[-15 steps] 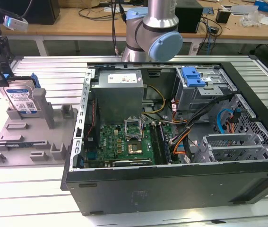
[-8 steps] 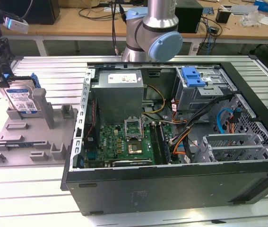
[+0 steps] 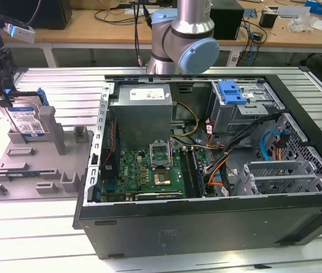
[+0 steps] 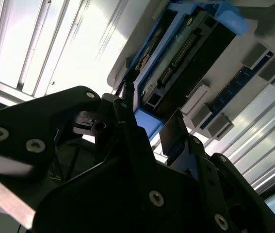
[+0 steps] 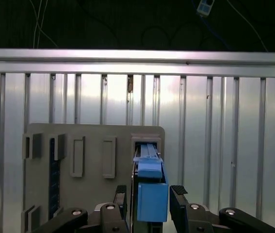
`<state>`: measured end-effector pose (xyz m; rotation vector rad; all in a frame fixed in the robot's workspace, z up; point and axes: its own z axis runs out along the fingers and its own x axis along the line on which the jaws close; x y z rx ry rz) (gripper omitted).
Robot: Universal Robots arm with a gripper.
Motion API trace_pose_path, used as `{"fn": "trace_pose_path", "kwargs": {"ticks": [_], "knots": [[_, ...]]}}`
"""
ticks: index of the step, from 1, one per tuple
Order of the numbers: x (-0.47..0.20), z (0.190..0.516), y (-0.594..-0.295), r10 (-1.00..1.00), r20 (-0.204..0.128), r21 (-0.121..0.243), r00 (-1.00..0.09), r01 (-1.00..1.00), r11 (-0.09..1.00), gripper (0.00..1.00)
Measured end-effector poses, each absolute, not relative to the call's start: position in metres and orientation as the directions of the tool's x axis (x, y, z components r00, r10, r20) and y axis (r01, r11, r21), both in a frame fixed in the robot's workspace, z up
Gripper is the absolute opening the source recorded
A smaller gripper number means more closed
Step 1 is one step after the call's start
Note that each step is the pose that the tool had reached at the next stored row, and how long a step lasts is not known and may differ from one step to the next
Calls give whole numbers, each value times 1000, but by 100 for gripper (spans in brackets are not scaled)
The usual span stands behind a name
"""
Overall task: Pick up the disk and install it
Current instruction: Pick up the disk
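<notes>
Gripper (image 5: pixel 150 193): jaws parted to a narrow span, straddling the upper edge of the disk (image 5: pixel 152 167). One finger (image 5: pixel 178 195) sits just beside the blue rail; the other shows a thin gap. Nothing is clamped, as far as the first wrist view tells. In the second wrist view the dark gripper (image 4: pixel 147 127) flanks the same disk (image 4: pixel 176 58), whose connector row faces the camera.

Disk position: upright on edge in a slot of the grey fixture (image 5: pixel 88 145), directly below and between the fingers. In the exterior view the gripper (image 3: pixel 3 91) and disk (image 3: pixel 29 120) are at the far left, with the fixture (image 3: pixel 36 165) on the ribbed metal table (image 3: pixel 36 239).

Handling, by judgement: stiff and dense for its size. The metal faces are likely slick and the plastic rail gives slightly. It is shock-sensitive, and the connector is best left untouched. The best hold is across the thin dimension, mid-way along the upper edge, so it hangs plumb.

Further out: the open computer case (image 3: pixel 206 222) lies well apart toward the exterior view's right, with the drive cage (image 3: pixel 246 111) and its blue latch piece (image 3: pixel 231 91) inside.
</notes>
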<state>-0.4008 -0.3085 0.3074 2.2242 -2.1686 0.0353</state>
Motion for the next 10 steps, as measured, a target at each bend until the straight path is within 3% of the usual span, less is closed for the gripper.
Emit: {"fn": "trace_pose_path", "kwargs": {"ticks": [10], "knots": [[-401,303,-308,-999,39,9,25,-1000,-25,48]]}}
